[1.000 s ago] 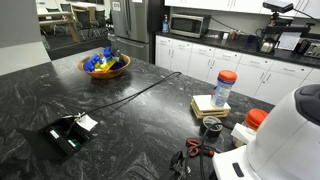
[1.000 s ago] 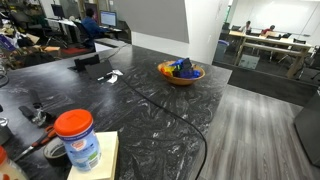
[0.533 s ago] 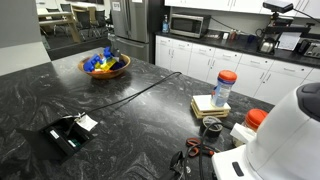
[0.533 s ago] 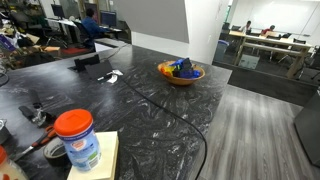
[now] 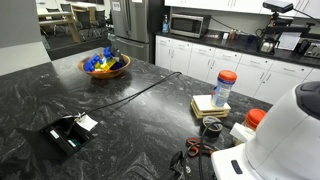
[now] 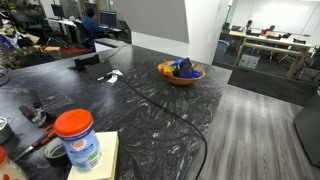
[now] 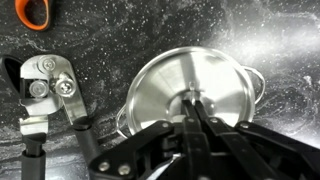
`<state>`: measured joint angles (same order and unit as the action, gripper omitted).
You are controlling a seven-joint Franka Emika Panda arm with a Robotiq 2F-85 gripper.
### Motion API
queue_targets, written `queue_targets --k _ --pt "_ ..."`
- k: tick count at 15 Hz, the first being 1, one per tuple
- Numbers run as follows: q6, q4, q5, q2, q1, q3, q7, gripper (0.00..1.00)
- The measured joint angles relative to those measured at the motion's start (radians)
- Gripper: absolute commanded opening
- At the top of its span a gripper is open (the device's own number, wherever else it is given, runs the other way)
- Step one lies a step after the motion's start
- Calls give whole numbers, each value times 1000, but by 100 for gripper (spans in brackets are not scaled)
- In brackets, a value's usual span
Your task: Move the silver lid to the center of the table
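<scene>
In the wrist view the silver lid (image 7: 215,80) is a shiny round metal dome on a small pot on the black veined table (image 7: 110,40). It fills the middle of the picture. My gripper (image 7: 190,102) is straight above it. Both black fingers (image 7: 200,130) are drawn together on the small knob at the lid's centre, so the gripper is shut on the lid. A small loop handle sticks out at the lid's right edge. The gripper cannot be made out in the exterior views, where only the arm's white body (image 5: 290,140) shows.
A metal can opener (image 7: 50,90) lies just left of the lid, with an orange handle (image 7: 33,12) beyond it. On the table (image 5: 120,110) are a bowl (image 5: 105,64), a black cable (image 5: 140,92), an orange-capped jar (image 5: 225,88), a black ring (image 5: 211,125) and a black box (image 5: 65,133).
</scene>
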<state>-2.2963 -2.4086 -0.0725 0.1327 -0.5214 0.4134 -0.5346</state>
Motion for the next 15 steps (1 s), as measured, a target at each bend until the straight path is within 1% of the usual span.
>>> queue_targets --k 6,10,13,15 --pt "-1 0 -5 9 5 -10 5 1" --pt "-1 0 -21 53 4 -10 5 1" --pt "1 -4 -15 104 8 -16 56 1" --pt "1 -10 -11 129 17 -32 95 1"
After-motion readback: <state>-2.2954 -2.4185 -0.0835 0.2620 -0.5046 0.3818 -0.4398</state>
